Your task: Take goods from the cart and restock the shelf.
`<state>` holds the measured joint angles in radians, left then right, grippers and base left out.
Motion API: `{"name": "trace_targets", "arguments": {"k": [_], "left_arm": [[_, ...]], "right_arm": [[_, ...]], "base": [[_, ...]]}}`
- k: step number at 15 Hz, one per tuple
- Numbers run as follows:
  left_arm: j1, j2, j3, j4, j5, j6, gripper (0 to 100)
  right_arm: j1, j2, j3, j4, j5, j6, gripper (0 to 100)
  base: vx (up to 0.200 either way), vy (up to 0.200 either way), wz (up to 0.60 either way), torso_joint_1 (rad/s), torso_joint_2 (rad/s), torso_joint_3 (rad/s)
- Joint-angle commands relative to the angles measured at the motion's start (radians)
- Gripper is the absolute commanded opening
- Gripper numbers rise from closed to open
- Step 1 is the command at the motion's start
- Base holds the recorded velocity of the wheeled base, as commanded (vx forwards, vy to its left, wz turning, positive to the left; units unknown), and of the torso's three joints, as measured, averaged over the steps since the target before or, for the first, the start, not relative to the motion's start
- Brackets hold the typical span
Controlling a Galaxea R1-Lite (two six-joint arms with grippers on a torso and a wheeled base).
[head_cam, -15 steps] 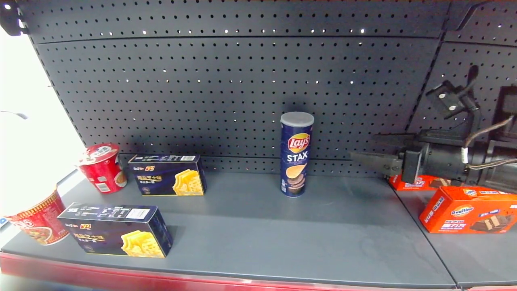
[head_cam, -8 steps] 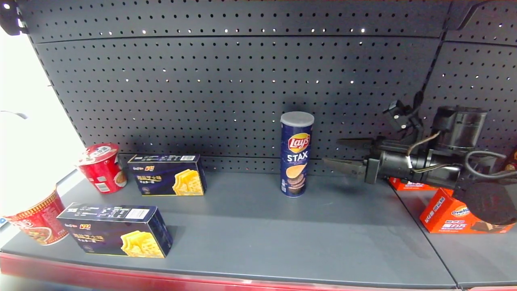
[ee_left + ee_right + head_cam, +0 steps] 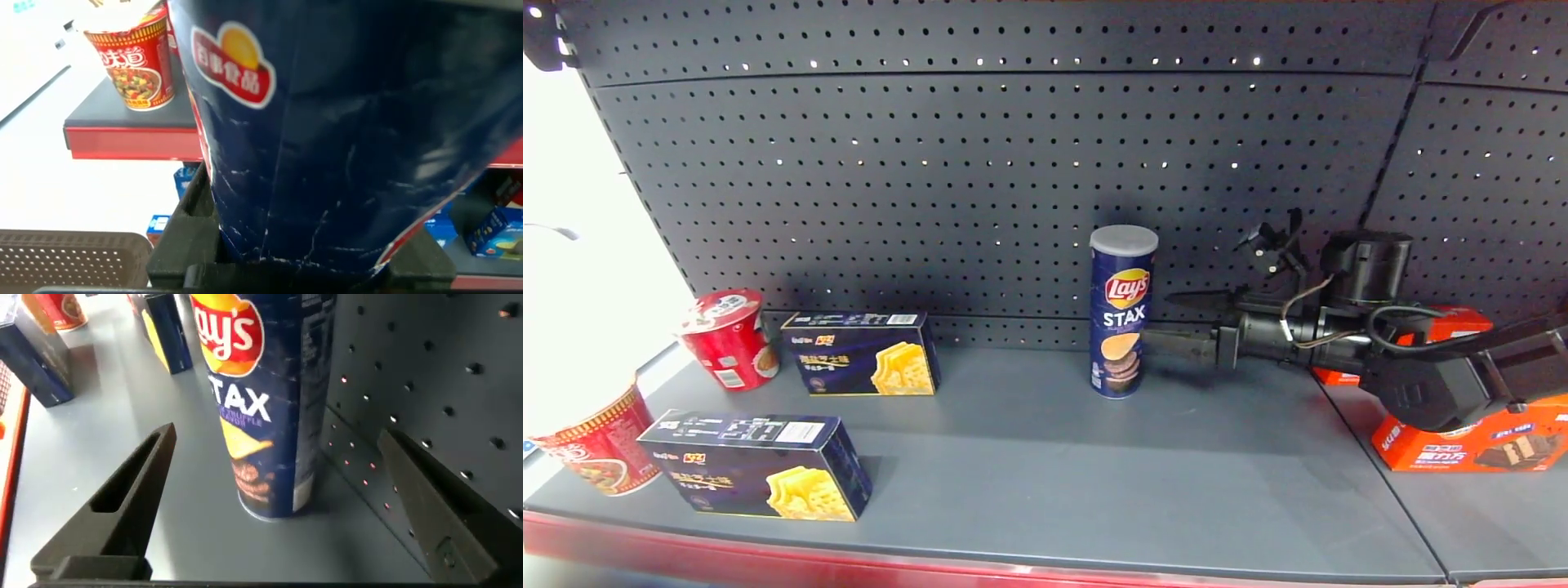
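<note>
Just beside chip can (image 3: 1123, 310), right gripper (image 3: 1158, 320)

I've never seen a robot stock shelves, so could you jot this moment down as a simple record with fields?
Shelf: grey, pegboard back
Chip can: upright, mid-shelf, near the back
Right gripper: open, fingers either side of chip can, not touching
Left gripper: shut on a blue package
Other goods: two noodle cups, two dark boxes, orange boxes
</note>
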<state>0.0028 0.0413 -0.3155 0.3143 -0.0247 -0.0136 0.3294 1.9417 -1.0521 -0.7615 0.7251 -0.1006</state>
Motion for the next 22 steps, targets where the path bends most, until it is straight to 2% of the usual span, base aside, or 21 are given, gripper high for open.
{"name": "trace_targets", "arguments": {"k": [1,9,22], "left_arm": [[0.0,0.0,0.003,0.0,0.0,0.0,0],[-0.004,0.002,0.01,0.003,0.0,0.0,0],[-0.012,-0.003,0.035,0.005,-0.001,-0.002,0]], "right_arm": [[0.025,0.056,-0.04,0.004,0.0,0.001,100],[0.074,0.171,-0.089,-0.004,-0.001,-0.001,100],[0.063,0.246,-0.141,-0.01,-0.007,-0.001,100]], "base": [[0.0,0.0,0.0,0.0,0.0,0.0],[0.0,0.0,0.0,0.0,0.0,0.0],[0.0,0.0,0.0,0.0,0.0,0.0]]}}
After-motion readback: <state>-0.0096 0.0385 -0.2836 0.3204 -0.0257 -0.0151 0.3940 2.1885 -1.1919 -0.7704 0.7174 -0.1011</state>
